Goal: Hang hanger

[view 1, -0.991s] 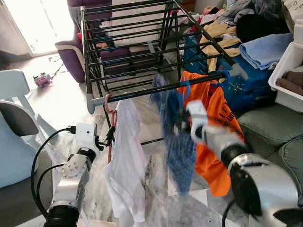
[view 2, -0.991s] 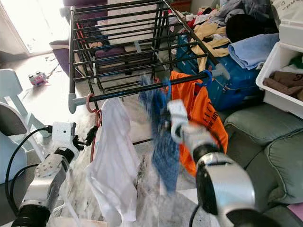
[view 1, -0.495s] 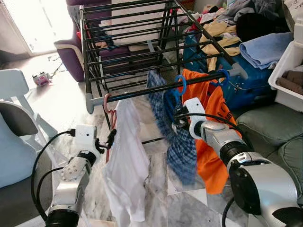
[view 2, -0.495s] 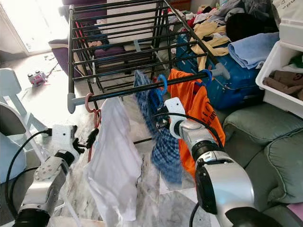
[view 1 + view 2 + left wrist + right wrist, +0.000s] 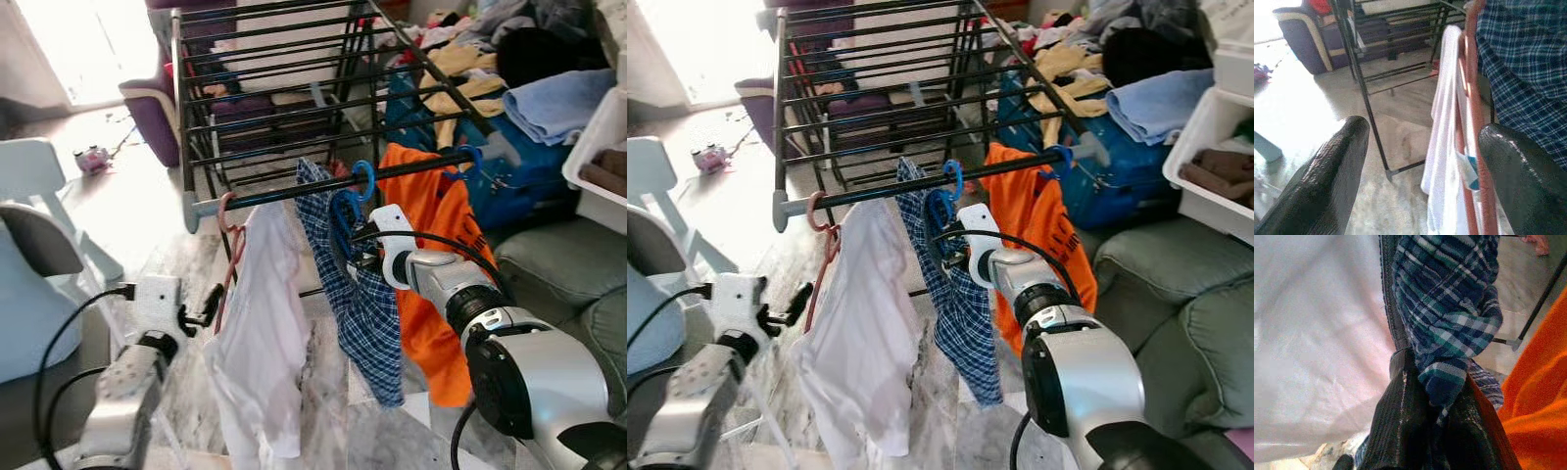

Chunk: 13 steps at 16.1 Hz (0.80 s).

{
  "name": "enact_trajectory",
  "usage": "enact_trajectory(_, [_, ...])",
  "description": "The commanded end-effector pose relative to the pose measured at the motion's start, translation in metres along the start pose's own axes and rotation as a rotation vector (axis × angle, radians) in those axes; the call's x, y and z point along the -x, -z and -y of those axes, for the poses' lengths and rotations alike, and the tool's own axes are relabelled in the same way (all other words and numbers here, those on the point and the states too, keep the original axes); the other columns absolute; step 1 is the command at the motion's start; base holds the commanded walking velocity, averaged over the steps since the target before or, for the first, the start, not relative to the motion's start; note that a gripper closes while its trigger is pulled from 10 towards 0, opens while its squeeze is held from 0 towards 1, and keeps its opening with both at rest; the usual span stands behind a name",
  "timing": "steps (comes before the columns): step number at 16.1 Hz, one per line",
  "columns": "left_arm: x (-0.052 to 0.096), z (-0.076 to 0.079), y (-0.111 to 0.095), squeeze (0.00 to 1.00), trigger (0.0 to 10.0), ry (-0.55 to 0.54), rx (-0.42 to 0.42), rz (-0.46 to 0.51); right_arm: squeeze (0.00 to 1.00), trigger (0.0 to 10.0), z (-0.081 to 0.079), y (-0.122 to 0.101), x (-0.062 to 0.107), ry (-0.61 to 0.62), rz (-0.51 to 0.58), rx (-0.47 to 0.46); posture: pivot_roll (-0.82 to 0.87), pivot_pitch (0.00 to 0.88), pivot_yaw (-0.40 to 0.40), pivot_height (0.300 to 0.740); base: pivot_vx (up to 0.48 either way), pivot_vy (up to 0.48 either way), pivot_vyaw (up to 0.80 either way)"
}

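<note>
A blue hanger (image 5: 363, 179) carries a blue plaid shirt (image 5: 367, 313), and its hook loops over the front rail (image 5: 284, 196) of the black drying rack. My right gripper (image 5: 351, 259) is shut on the hanger's shoulder through the plaid cloth (image 5: 1449, 347), just below the rail. Left of it a white shirt (image 5: 260, 343) hangs from a pink hanger (image 5: 227, 211). My left gripper (image 5: 204, 311) is open, low and beside the white shirt without touching it; its fingers (image 5: 1327, 166) flank the pink hanger (image 5: 1476, 122). An orange shirt (image 5: 436, 264) hangs to the right.
The rack's upper bars (image 5: 284, 88) stretch away behind the rail. A blue bin (image 5: 519, 186) piled with clothes and a white crate (image 5: 598, 147) stand at the right above a grey sofa (image 5: 549, 264). A pale chair (image 5: 39, 255) is at left. The floor is marble.
The right gripper has carried the plaid shirt slightly leftward; its swing has stopped and the blue hook now sits on the rail. The left arm has moved slightly leftward.
</note>
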<state>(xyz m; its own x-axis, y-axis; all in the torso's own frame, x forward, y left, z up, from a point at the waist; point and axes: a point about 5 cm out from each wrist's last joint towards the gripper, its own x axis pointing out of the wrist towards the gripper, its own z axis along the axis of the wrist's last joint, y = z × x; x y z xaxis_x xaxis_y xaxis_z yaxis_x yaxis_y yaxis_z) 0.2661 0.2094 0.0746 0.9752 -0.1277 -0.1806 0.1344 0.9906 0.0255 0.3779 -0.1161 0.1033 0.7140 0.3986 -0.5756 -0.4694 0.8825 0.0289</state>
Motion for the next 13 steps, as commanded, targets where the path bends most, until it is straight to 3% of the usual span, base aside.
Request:
enact_trajectory(1, [0.005,-0.008,-0.005,0.00,10.0,-0.013,-0.017,0.002,0.00,10.0,-0.004,0.002,-0.002,-0.002,-0.018,0.005,0.17,0.009,0.022,0.740,0.000,0.000,0.00])
enact_trajectory(8, [0.013,-0.012,-0.012,0.00,10.0,0.020,-0.057,-0.033,0.00,10.0,-0.005,0.034,-0.005,0.045,-0.058,-0.137,0.21,0.014,0.079,0.740,0.000,0.000,0.00])
enact_trajectory(11, [0.008,-0.008,-0.014,0.00,10.0,0.032,-0.050,-0.037,0.00,10.0,0.008,0.045,0.000,0.102,-0.056,-0.188,0.17,0.016,0.089,0.740,0.000,0.000,0.00])
enact_trajectory(13, [0.005,-0.002,-0.013,0.00,10.0,0.041,-0.035,-0.032,0.00,10.0,0.018,0.044,0.004,0.142,-0.039,-0.168,0.15,0.014,0.083,0.740,0.000,0.000,0.00])
